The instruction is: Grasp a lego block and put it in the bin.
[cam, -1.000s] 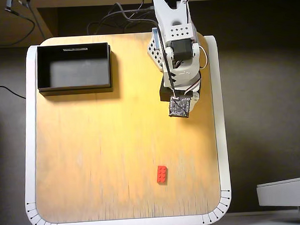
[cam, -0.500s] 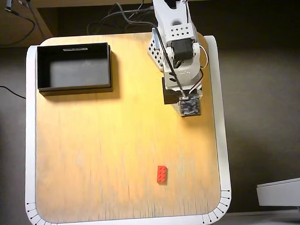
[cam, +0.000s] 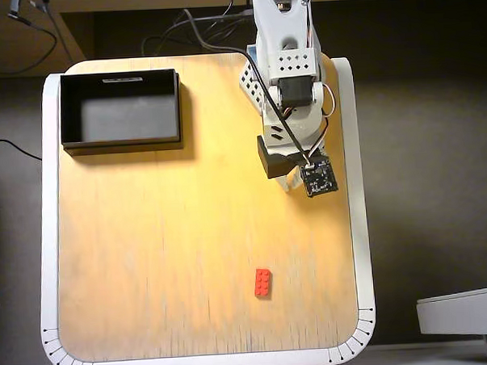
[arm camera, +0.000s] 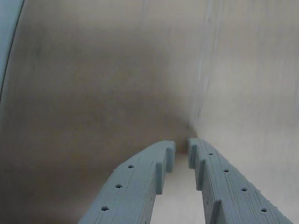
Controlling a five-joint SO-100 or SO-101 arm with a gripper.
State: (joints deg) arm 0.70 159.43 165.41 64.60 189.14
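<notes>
The desk (cam: pixel 150 259) has a smooth, light wooden top with fine grain lines, and a white rim with rounded corners runs around it. Small black tick marks sit on the two near corners of the rim in the overhead view.

The lego block (cam: pixel 263 283) is a small red plastic brick with little round studs in two rows. It lies flat on the wood near the bottom of the overhead view, a bit right of the middle, with bare wood all around it. Nothing touches it.

The bin (cam: pixel 121 141) is a black box with low straight walls and a dull grey floor. It sits at the top left corner of the desk, and a small white label is on its far rim. It is well apart from the block.

The white arm (cam: pixel 285 59) reaches in from the top right, with thin wires looping along it. A small dark circuit board (cam: pixel 318 177) hangs at its low end.

In the wrist view the pincer (arm camera: pixel 181 153) shows two grey plastic fingers (arm camera: pixel 135 186) with rough layered lines and small round holes. The tips stand close together with only a thin gap between them. They hold nothing and hang over bare wood.
</notes>
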